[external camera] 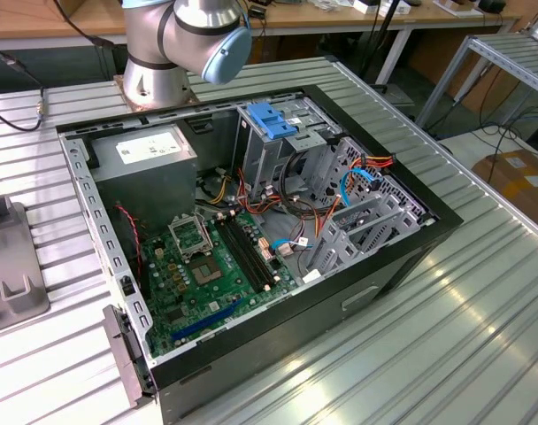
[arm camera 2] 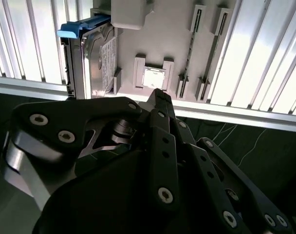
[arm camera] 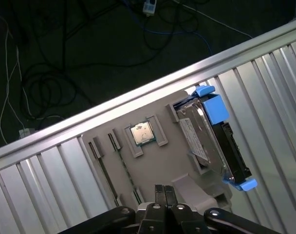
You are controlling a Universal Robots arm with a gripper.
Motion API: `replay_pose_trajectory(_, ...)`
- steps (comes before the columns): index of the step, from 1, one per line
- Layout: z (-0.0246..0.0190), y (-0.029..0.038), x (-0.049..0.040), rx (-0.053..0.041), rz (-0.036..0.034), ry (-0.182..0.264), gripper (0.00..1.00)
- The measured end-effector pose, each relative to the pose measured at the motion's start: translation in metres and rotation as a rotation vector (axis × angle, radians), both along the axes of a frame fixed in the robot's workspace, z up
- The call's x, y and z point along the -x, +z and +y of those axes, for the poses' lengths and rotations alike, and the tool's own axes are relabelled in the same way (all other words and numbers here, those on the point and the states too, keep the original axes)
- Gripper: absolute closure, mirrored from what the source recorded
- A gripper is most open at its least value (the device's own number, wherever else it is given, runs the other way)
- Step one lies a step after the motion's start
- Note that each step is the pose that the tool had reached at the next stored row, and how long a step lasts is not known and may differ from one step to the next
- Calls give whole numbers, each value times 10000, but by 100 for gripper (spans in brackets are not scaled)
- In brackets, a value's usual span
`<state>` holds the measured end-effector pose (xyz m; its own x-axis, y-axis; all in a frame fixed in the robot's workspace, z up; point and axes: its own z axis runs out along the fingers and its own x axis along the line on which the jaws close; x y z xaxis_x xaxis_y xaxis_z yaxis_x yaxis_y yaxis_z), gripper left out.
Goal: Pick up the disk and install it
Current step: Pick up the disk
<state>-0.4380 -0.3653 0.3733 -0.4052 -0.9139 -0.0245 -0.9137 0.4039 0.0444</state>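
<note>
The disk is a silver drive in a bright blue carrier frame, standing on edge in a slot of a grey holder. In the second wrist view the disk sits at one side of that holder. My gripper hovers over the holder with its black fingertips pressed together and nothing between them. It is apart from the disk, and in the second wrist view the gripper is nearer the small square chip.
An open computer case lies on the ribbed metal table, with a motherboard, a power supply, and a broad blue bracket atop the drive cage. The table edge borders dark floor with cables.
</note>
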Motion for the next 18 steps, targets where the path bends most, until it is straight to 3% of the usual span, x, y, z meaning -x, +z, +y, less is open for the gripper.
replay_pose_trajectory(18,0,0,0,0,0,909,90)
